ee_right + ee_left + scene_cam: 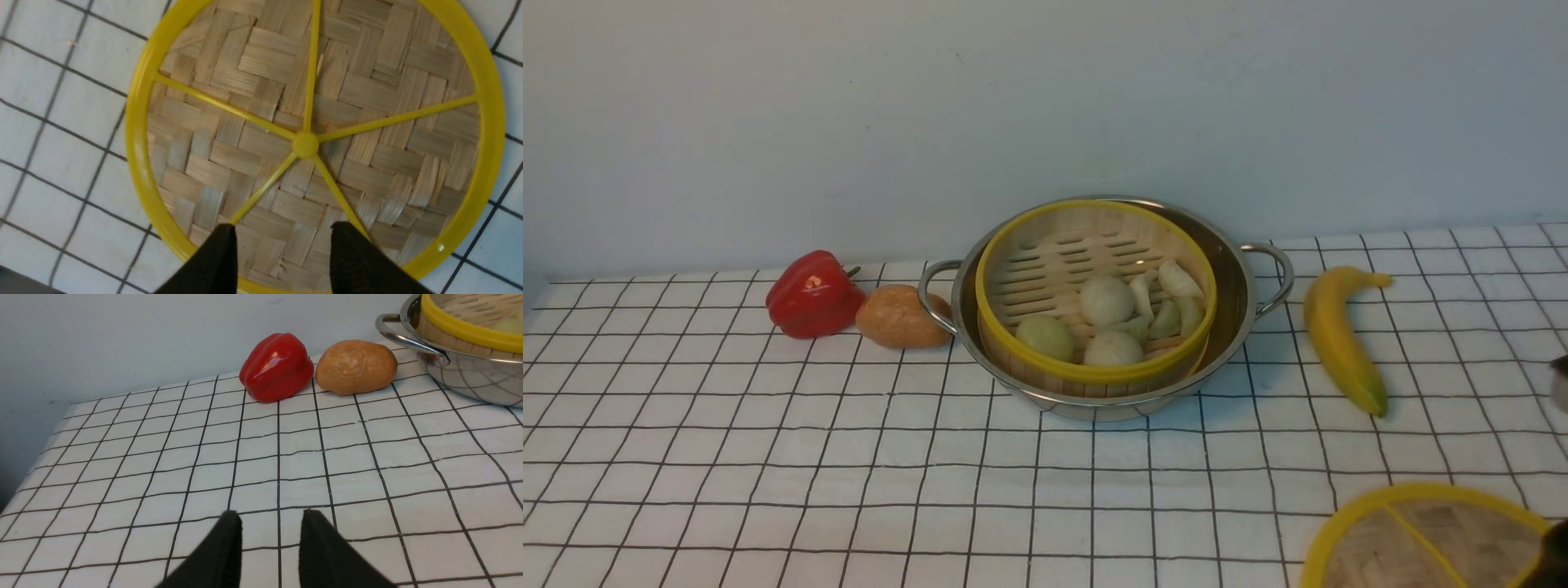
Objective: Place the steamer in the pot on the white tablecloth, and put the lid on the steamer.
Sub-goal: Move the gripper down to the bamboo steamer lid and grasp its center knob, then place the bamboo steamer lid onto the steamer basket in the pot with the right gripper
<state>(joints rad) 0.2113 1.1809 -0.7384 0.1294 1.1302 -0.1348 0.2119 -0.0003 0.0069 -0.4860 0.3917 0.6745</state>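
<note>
Seating steamer (pixel 1045 265) in pot (pixel 1232 302) is done; lid (pixel 261 134) lies unfitted on cloth (pixel 768 457) below right hand (pixel 284 228), parted and empty like left hand (pixel 269 516).

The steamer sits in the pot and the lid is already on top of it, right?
Not quite. The steamer does sit in the pot, but the lid is not on it. The front view shows the lid lying flat on the tablecloth, at the near right, with the steamer uncovered.
</note>
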